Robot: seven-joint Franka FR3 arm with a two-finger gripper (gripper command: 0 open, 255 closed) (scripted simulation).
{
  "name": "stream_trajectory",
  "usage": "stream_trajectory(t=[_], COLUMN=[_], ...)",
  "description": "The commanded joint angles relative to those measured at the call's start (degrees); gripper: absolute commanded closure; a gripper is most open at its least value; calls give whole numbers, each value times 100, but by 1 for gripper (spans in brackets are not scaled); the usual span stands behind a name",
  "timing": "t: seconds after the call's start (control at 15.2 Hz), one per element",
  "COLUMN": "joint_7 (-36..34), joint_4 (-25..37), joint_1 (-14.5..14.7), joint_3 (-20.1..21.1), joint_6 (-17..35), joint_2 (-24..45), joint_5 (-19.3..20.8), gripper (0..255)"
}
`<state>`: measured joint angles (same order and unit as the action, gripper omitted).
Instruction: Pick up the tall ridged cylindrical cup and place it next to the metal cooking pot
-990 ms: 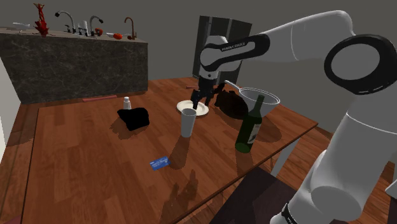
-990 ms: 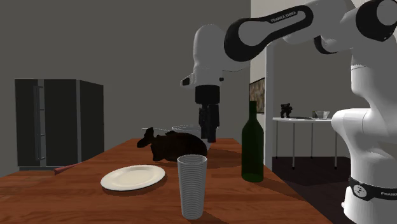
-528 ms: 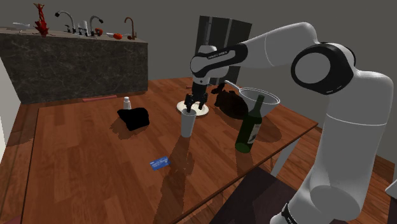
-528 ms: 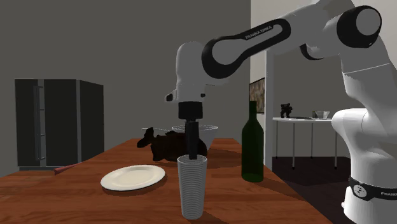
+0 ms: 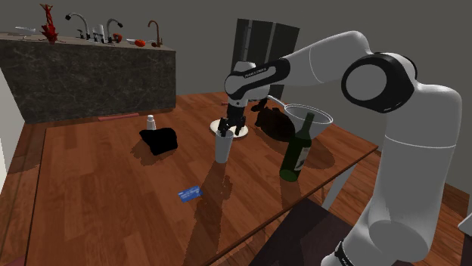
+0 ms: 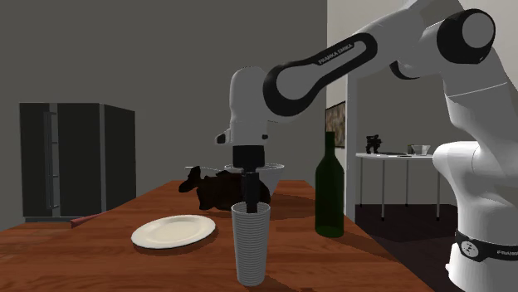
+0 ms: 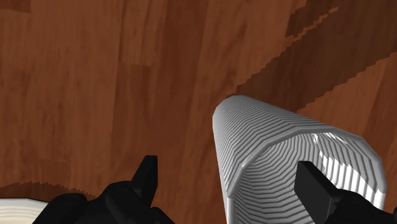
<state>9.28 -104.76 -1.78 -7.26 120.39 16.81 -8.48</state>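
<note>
This is a home kitchen. Taps (image 5: 98, 32) rise from a dark stone bench (image 5: 91, 75), a tall dark fridge (image 6: 79, 158) stands by the wall, and a plate (image 6: 173, 231) and green bottle (image 6: 329, 195) sit on the wooden bench (image 5: 106, 189).

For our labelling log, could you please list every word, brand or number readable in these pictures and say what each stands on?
"FRANKA EMIKA": pale lettering on the dark band of the arm's forearm.
Small lettering on the arm's base ring: too small to read.
Blue card: any print on it is too small to read.
Green bottle and ridged cup: no readable text.
</note>
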Motion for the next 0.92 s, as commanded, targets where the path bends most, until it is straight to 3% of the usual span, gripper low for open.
stream_trajectory(t=[0.0,0.2,0.26,0.86], joint_7=[2,2,2,2], joint_4=[-6,-4,-4,-6], joint_1=[-1,-1,-1,-1], joint_3=[0,0,0,0], joint_6=[8,6,6,8], joint_2=[1,1,1,1], joint_5=[-1,-1,-1,-1], gripper=[0,0,255,255])
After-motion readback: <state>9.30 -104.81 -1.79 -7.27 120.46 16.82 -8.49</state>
